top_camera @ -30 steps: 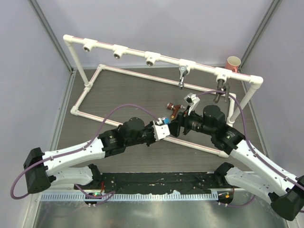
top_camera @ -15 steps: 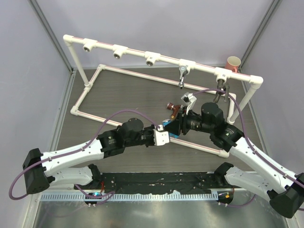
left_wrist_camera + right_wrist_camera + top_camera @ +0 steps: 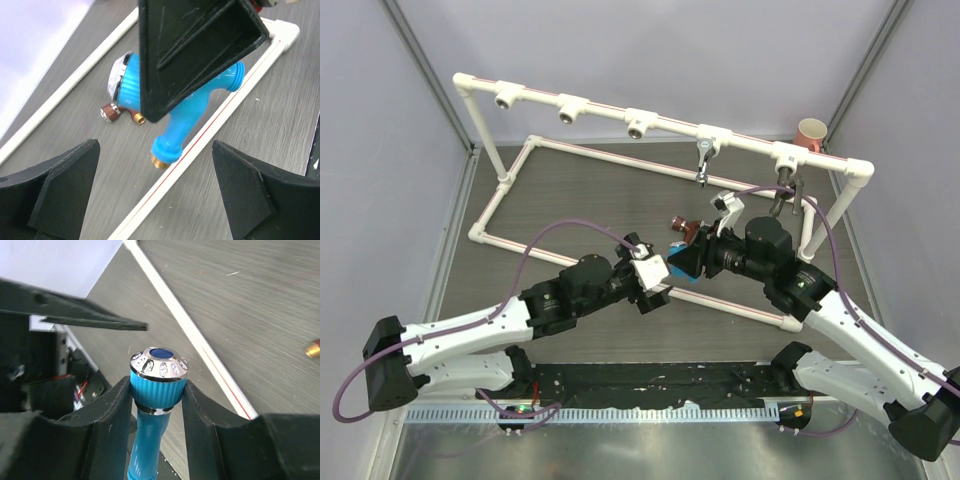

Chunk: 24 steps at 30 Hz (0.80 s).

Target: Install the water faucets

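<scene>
Right claw [image 3: 158, 390] clenched on the ribbed knob of the blue faucet [image 3: 180, 127]. Left claw [image 3: 153, 147] is just beside it, spread wide, gripping nothing. Copper faucet [image 3: 682, 227] lies loose on the desk [image 3: 570, 200] just beyond the right claw. Farther out on the white pipe rail [image 3: 605, 108], silver faucet [image 3: 703, 162] and dark grey faucet [image 3: 785, 192] hang fitted and three sockets [image 3: 570, 112] stand bare, so roughly half done by my reading.

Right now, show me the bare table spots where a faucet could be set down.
Best: the left of the table, between back floor pipe and front floor pipe, well clear of the copper faucet. A narrower strip runs before the front pipe, partly under the left arm. Crowded: centre-right, where left gripper and right gripper meet at the blue faucet.
</scene>
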{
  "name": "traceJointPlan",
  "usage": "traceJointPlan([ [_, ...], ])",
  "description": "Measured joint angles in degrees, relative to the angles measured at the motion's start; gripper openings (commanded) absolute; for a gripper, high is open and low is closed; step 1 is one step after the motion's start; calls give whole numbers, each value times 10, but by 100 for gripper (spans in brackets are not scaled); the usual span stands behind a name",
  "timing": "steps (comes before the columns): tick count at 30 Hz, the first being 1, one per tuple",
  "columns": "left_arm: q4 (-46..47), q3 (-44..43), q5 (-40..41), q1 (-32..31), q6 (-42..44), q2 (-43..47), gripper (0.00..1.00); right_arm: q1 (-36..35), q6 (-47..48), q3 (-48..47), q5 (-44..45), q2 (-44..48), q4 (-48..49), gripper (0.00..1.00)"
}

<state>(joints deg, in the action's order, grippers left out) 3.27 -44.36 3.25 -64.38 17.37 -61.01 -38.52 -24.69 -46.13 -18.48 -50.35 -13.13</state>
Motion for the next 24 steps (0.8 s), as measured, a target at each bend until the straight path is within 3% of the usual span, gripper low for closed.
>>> traceJointPlan([
  [4,24,11,86,-39,-46,13,100,0,-29,1,73,1,-2,1],
  [10,102,24,263,-178,-41,-19,100,-23,-89,13,209,0,1,1],
  [19,364,35,501,-235,59,-193,99,-139,-167,17,428,-35,2,1],
  [24,553,10,587,-243,172,-315,89,-189,-199,17,494,-55,2,1],
])
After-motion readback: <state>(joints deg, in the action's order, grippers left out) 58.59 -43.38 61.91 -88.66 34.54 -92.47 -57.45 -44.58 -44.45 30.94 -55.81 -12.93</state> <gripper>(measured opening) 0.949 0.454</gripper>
